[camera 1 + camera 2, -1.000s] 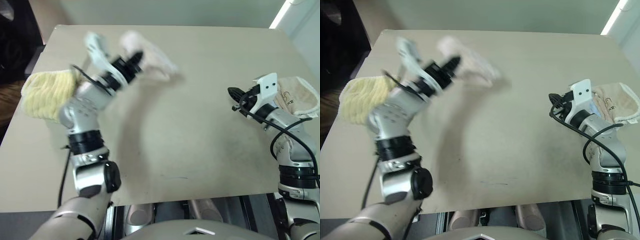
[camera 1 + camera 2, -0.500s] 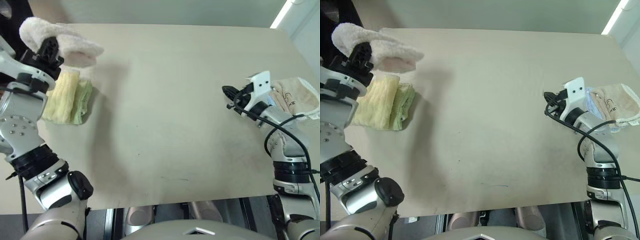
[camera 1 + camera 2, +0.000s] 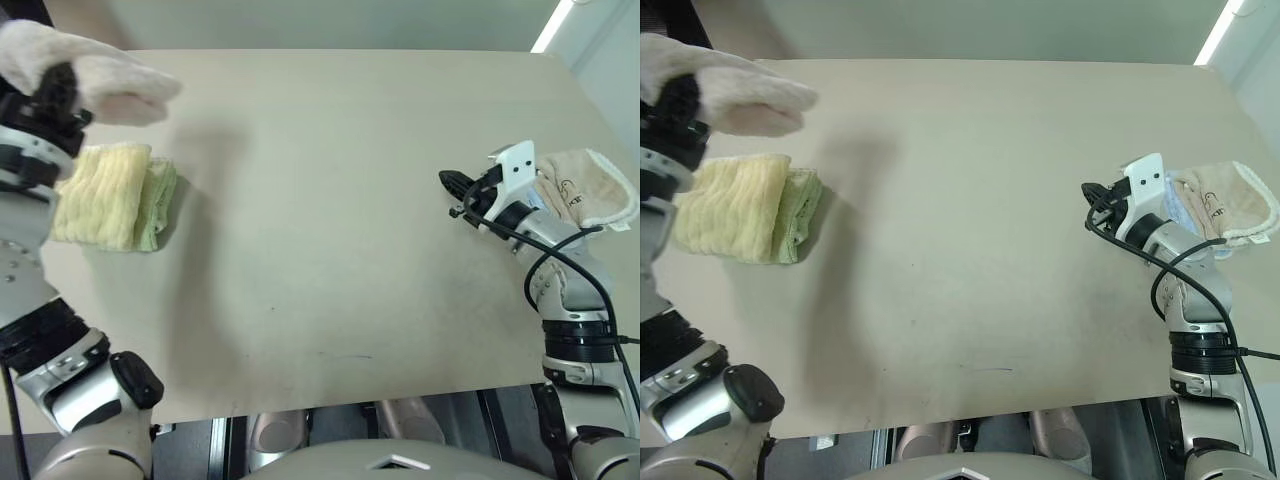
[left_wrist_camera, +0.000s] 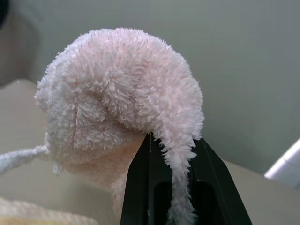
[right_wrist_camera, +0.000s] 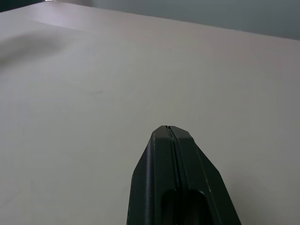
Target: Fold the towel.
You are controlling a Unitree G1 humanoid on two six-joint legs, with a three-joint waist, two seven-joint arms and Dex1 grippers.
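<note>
- Your left gripper (image 4: 171,154), at the far upper left of the head views, is clamped on the towel (image 3: 95,75); in the left wrist view the two black fingers (image 4: 140,187) pinch a strip of pink-cream terry between them.
- The towel is bunched into a fluffy mound over the fingertips, lifted clear of the table (image 3: 330,200), its loose end reaching toward frame centre.
- Just below the raised towel, at the left edge of the frame, a yellow-green ribbed towel (image 3: 110,195) lies folded on the table.
- Your right gripper (image 5: 168,133), at the right of the head views, is clenched with nothing in it; the right wrist view shows the two fingers pressed flat together, only a thin seam between them.
- It hovers over bare tabletop, pointing toward frame centre.
- Just behind that gripper's white wrist housing, at the right edge, a beige cloth (image 3: 590,185) lies on the table with a sliver of light blue beside it.
</note>
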